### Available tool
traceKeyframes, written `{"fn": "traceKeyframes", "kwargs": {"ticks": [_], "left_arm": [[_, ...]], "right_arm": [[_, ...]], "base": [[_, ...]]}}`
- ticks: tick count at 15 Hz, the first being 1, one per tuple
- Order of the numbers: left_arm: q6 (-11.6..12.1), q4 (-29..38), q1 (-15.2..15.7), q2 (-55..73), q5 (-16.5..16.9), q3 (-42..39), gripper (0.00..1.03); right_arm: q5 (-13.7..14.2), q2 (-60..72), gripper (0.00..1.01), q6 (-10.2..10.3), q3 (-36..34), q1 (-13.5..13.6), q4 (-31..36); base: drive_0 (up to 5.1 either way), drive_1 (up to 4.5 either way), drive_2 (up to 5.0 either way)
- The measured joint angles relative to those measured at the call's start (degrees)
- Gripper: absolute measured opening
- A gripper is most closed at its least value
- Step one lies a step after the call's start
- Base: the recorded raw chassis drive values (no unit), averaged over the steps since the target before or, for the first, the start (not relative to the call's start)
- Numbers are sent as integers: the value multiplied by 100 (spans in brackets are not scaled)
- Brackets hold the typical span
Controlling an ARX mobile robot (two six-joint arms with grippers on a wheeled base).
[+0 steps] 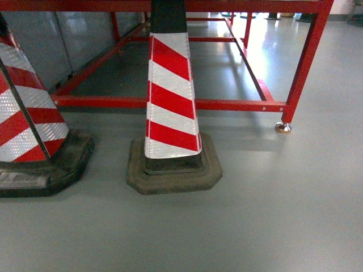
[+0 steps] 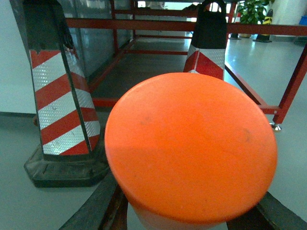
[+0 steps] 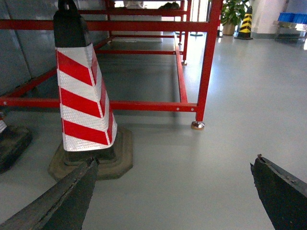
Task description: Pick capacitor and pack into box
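A capacitor (image 2: 192, 143), a fat cylinder with a flat orange top and a pale body, fills the left wrist view. My left gripper (image 2: 189, 213) is shut on it, its dark fingers (image 2: 96, 211) pressing on both sides below the orange cap. In the right wrist view my right gripper (image 3: 175, 163) stands open, wide apart over bare grey floor with nothing between its fingers. The box is out of view. Neither gripper shows in the head view.
A red-and-white striped traffic cone (image 1: 170, 96) stands straight ahead on the floor, another cone (image 1: 28, 124) at the left. Behind them runs a red steel frame (image 1: 227, 105) with a foot (image 1: 282, 127). Blue bins (image 3: 292, 17) sit far off at the right.
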Motion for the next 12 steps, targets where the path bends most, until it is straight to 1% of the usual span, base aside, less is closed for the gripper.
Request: {"fn": "traceKeyframes", "kwargs": {"ticks": [7, 12], "left_arm": [[0, 0, 0, 0, -2, 0, 43], [0, 2, 0, 0, 4, 0, 43]], "right_arm": [[0, 0, 98, 0, 0, 0, 2], [0, 0, 98, 0, 0, 0, -2]], "base": [[8, 411, -395], [0, 0, 0]]}}
